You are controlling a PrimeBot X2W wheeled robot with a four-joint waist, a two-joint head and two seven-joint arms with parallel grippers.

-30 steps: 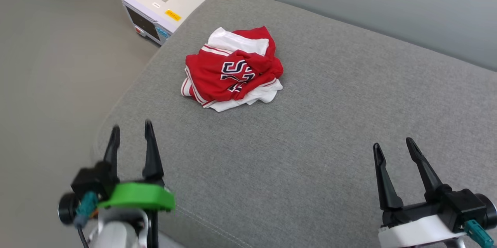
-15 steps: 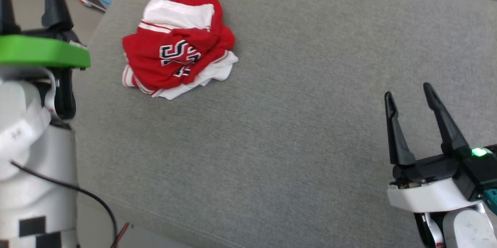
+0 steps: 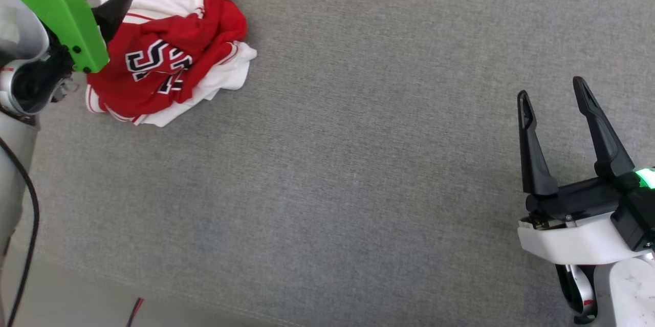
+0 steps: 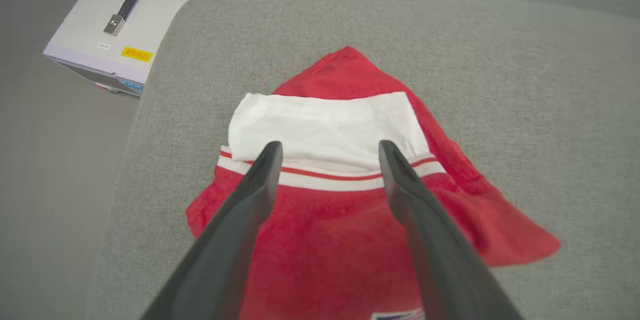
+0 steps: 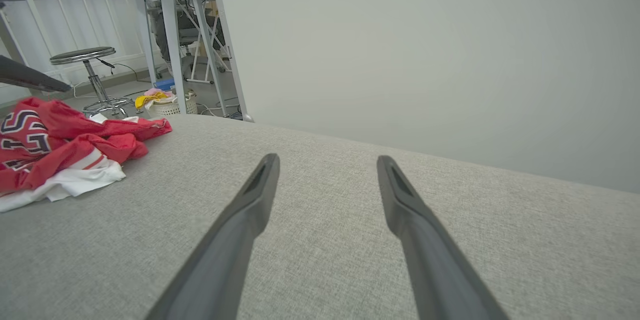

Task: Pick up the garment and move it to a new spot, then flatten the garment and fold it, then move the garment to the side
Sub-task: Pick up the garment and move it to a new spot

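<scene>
Two open grippers: your left gripper (image 4: pixel 330 145) hangs over the shirt (image 3: pixel 174 35), lined up to grab its sleeve; right gripper (image 3: pixel 550 87) waits well apart.

head view looks steeply down; left wrist view close above the garment (image 4: pixel 325 124) — right wrist sees it sidelong.

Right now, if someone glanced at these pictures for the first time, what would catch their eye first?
The crumpled red-and-white garment stands out most, bunched at the upper left of the grey cushion in the head view. Next is the left gripper with its bright green collar, jaws spread over the garment's white sleeve. The right gripper sits at the lower right, jaws open above bare cushion.
</scene>
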